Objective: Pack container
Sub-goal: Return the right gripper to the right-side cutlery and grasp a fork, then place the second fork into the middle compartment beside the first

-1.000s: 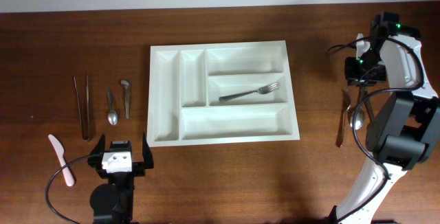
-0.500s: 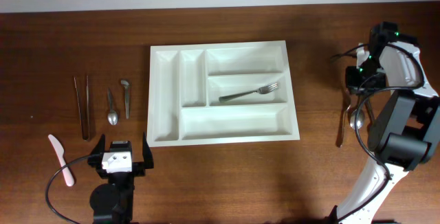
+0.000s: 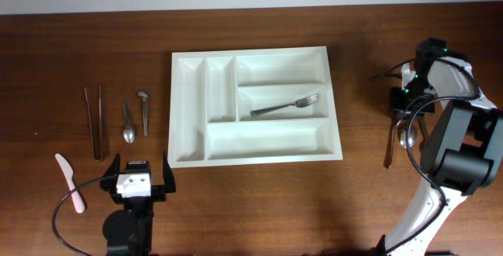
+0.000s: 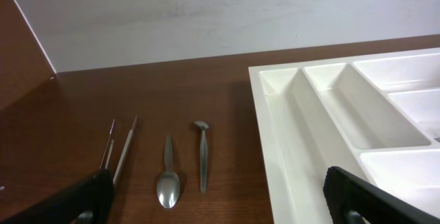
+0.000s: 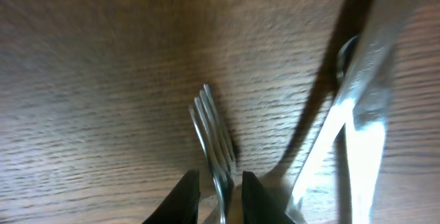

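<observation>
Right end effector [image 3: 402, 108] hangs over the bench [image 3: 78, 52] right of the tray [image 3: 267, 138], which lies mid-bench. Left end effector [image 3: 141, 166] sits near the front edge, spread wide. On the left wrist view I see its fingers [image 4: 75, 200] far apart, with a spoon [image 4: 168, 183] ahead. On the right wrist view the jaws are narrow, either side of a fork's neck, not yet gripping it.

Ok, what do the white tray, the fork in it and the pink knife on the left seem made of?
Tray: likely plastic, smooth matte white, moulded rounded walls. Fork: metal, probably steel, grey with bright glints. Knife: seemingly plastic, pale blade, pink handle, no shine; too small to confirm.
</observation>
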`<state>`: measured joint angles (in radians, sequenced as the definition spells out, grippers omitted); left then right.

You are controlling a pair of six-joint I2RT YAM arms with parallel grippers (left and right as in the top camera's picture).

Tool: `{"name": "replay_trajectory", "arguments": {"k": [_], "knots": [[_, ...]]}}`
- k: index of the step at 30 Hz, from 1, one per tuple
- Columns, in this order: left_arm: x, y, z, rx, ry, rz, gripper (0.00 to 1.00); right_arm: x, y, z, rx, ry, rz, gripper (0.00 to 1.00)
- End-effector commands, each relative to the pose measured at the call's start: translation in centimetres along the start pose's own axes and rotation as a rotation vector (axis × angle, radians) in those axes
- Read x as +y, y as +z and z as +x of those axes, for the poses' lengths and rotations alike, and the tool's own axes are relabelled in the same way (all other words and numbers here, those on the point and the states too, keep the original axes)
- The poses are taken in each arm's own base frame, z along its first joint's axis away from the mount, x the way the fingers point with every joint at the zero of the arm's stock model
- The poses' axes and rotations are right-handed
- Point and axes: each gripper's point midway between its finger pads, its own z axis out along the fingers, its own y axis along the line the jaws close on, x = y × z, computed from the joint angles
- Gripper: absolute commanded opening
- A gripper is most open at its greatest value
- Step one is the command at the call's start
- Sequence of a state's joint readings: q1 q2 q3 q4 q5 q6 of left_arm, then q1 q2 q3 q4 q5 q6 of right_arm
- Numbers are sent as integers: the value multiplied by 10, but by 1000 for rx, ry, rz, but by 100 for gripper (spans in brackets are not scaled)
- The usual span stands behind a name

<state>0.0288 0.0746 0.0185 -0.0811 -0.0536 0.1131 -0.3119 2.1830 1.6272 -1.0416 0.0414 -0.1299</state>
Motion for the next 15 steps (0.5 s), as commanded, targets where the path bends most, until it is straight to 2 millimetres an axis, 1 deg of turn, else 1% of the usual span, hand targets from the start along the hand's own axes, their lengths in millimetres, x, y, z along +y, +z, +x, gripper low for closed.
{"name": "replay_trajectory", "arguments": {"k": [1, 4, 6, 7, 9, 12, 15], "knots": [[2, 0, 2, 0, 16, -8, 99, -4, 4, 7, 7, 13, 15, 20], [2, 0, 2, 1, 16, -8, 99, -3, 11, 11, 15, 12, 14, 17], [2, 0, 2, 0, 16, -8, 99, -2, 12, 11, 13, 12, 14, 9], [2, 0, 2, 0, 16, -8, 99, -3, 12, 9, 6, 12, 15, 4], [2, 0, 2, 0, 16, -8, 99, -2, 9, 3, -17, 12, 14, 4], [2, 0, 2, 1, 16, -8, 99, 4, -4, -14, -71, 10, -27, 4], [2, 0, 2, 0, 16, -8, 99, 11, -29, -40, -158, 6, -82, 4]]}}
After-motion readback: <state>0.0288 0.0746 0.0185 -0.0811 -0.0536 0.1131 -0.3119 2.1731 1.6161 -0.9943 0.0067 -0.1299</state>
